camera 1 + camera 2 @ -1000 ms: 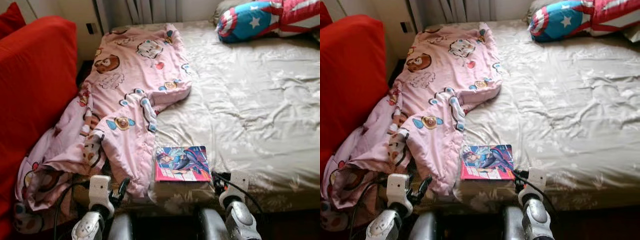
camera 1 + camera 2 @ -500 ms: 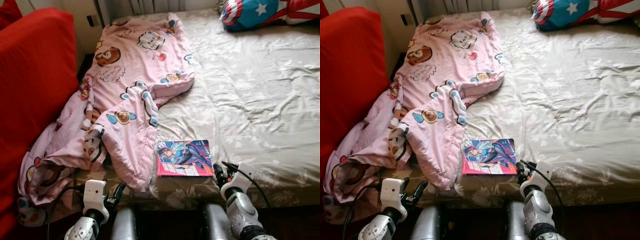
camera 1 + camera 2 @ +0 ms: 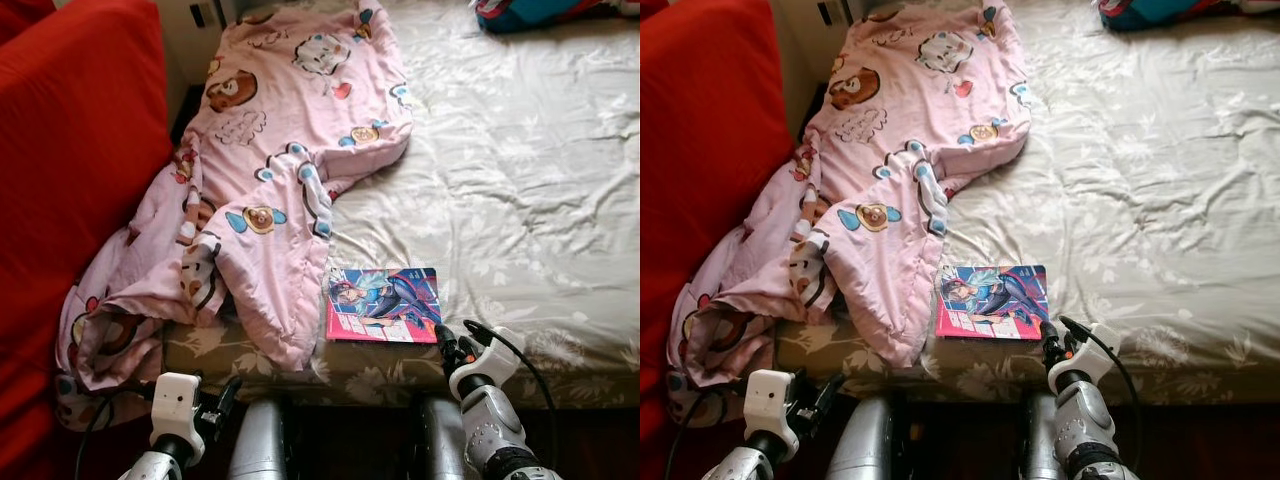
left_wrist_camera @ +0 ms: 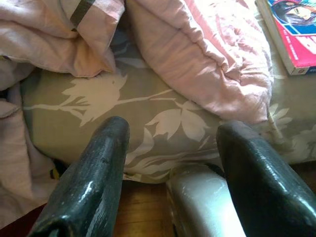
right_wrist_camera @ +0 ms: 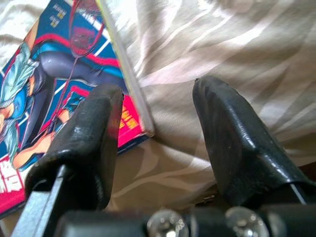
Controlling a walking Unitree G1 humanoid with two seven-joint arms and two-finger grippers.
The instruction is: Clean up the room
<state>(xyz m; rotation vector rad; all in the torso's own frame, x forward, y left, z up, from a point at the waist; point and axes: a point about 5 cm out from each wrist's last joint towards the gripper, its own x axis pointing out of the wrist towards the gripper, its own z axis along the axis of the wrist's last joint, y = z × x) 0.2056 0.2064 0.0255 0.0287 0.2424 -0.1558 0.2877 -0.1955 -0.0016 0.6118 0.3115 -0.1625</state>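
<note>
You're barely started: your right gripper, fingers spread, straddles the comic book's corner, blanket still heaped at ten o'clock, left gripper spread, idle.

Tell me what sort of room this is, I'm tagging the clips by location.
Most likely a bedroom: a bed with a rumpled floral sheet, a pink cartoon-print quilt hanging off its side, and a comic book near the edge.

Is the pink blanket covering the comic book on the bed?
No, the comic book lies uncovered on the bed sheet, just beside the pink blanket.
</note>
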